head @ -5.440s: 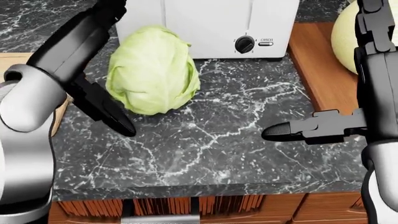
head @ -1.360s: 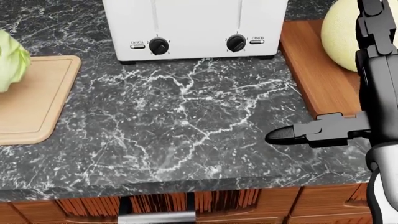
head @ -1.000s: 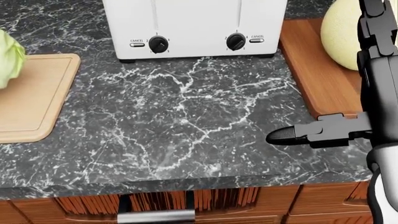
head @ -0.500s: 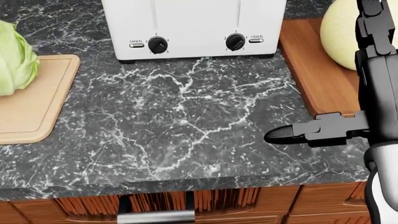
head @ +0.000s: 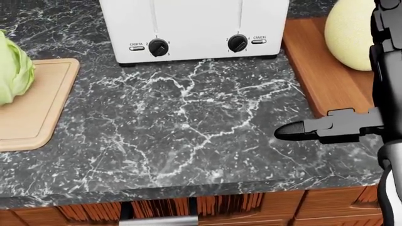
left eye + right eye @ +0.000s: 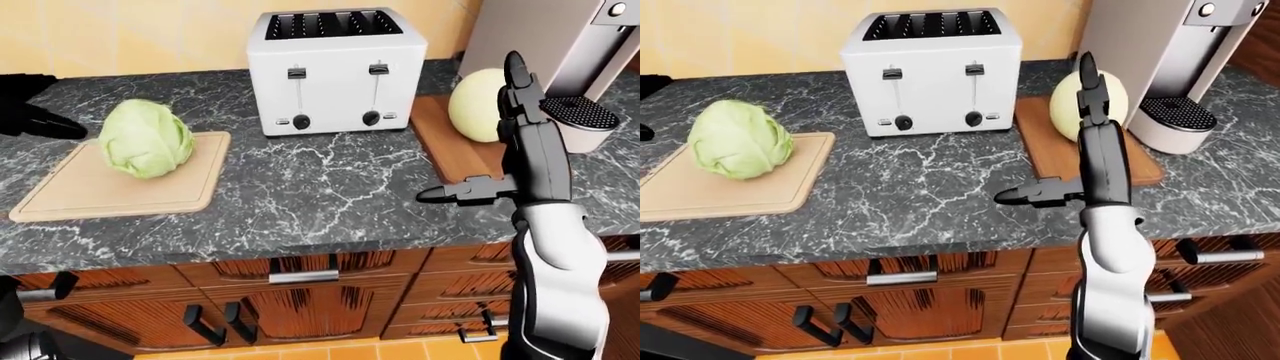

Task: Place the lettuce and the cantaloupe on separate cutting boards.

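On the pale cutting board (image 6: 120,187) at the left of the left-eye view sits the lettuce (image 6: 146,139), resting free. Right of the white toaster (image 6: 335,71), the cantaloupe (image 6: 478,105) sits on the dark wooden board (image 6: 455,150), beside a coffee machine (image 6: 570,67). Over the desk (image 6: 320,202), the right hand (image 6: 505,142) is raised, its fingers (image 6: 455,192) spread open and holding nothing. At the far left edge the left hand (image 6: 35,120) shows only as a dark shape; whether its fingers are open cannot be told.

cantaloupe (image 6: 478,105): right side behind right hand (image 6: 500,127) | left hand (image 6: 30,120): cut by edge
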{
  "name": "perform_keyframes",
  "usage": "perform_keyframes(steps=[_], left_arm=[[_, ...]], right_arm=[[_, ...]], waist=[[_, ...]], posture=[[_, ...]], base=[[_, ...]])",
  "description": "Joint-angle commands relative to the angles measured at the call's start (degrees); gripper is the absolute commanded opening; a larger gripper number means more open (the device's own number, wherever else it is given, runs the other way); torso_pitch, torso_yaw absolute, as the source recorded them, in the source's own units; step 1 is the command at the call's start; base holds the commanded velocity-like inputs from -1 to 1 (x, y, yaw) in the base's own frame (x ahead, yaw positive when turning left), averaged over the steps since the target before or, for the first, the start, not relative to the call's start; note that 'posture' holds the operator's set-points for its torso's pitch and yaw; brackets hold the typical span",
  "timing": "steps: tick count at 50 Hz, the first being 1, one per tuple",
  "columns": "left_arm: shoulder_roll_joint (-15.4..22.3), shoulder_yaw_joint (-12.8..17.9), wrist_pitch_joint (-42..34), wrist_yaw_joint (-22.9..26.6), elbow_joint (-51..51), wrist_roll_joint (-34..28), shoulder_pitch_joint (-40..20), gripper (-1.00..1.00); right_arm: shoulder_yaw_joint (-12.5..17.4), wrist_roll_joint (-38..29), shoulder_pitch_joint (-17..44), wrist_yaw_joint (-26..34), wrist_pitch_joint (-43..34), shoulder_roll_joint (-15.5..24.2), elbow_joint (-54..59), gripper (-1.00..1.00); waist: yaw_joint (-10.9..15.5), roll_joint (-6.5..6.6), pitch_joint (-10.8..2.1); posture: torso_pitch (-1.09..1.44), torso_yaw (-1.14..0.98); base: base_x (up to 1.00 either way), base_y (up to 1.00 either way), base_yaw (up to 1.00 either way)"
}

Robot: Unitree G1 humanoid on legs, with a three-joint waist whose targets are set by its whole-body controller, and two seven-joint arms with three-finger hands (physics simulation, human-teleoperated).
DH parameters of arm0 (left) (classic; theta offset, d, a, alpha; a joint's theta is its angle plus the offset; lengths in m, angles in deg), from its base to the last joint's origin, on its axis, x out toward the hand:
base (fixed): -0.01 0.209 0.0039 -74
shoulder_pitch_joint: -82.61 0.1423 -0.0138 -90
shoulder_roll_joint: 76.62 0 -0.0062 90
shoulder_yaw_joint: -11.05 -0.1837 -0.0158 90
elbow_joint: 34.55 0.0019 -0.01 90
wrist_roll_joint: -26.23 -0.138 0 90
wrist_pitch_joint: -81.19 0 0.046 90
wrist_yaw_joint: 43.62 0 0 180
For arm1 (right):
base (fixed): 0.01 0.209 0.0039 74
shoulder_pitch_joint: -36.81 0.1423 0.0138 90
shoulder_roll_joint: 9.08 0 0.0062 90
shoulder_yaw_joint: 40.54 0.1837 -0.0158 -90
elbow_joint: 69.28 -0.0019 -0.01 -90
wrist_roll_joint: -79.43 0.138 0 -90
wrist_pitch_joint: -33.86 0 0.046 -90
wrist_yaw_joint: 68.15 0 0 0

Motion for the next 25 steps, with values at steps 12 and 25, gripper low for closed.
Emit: perform_keyframes(steps=[12,25], left_arm=[[-5.66,4.13,-4.48,-0.67,-19.69,5.29,8.04,1.00],[-10.77,7.07,-12.54,3.22,-38.92,4.79,14.72,1.00]], right_arm=[[2.24,1.15,3.85,-0.45,-2.86,2.64,-5.58,1.00],[2.77,1.60,4.39,-0.45,-4.72,3.70,-8.58,1.00]], waist=[[0.09,-0.38,-0.56],[0.18,-0.80,-0.35]], posture=[[0.00,0.00],[0.00,0.00]], base=[[0.00,0.00,0.00],[0.00,0.00,0.00]])
